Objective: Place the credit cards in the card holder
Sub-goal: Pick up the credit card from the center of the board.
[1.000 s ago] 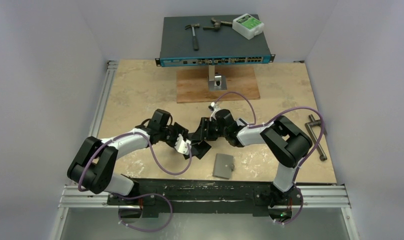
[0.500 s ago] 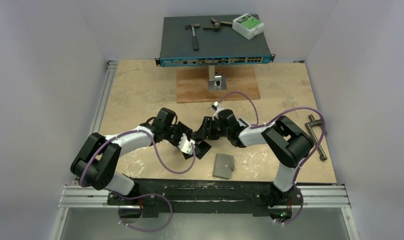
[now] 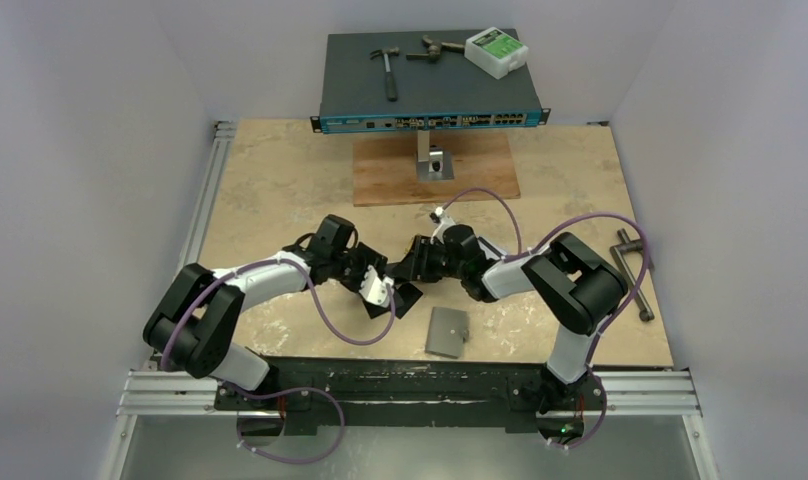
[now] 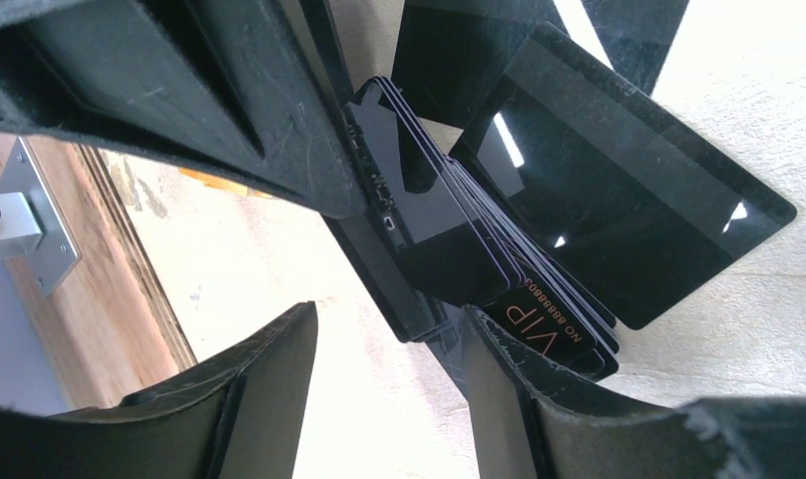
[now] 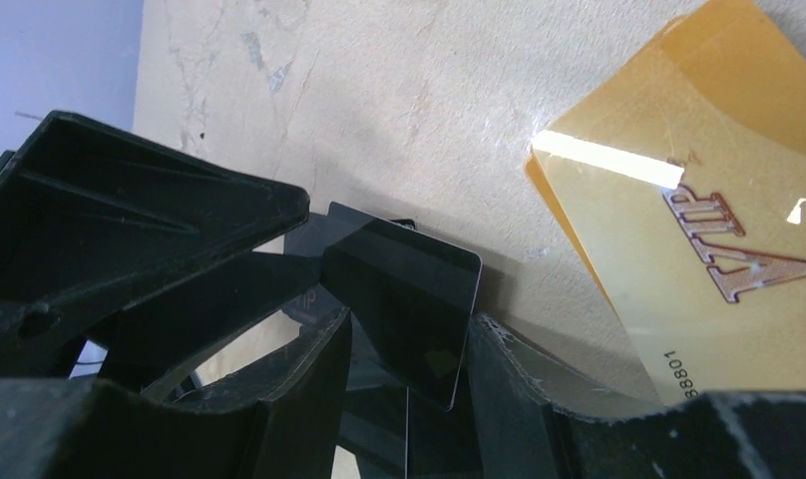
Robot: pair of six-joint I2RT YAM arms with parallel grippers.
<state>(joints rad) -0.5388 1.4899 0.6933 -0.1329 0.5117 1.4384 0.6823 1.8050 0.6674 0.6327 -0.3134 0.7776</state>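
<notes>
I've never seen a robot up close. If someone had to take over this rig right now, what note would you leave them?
Left gripper: open, bare table between its fingers, beside a fanned stack of black cards.
Right gripper: a black card shows between its fingers; whether it grips is unclear.
Loose on the table: a black striped card and a gold card.
Card holder: grey, lying near the front edge, apart from both grippers.
Done: no card visibly in the holder.
Left: get every card into the holder.
</notes>
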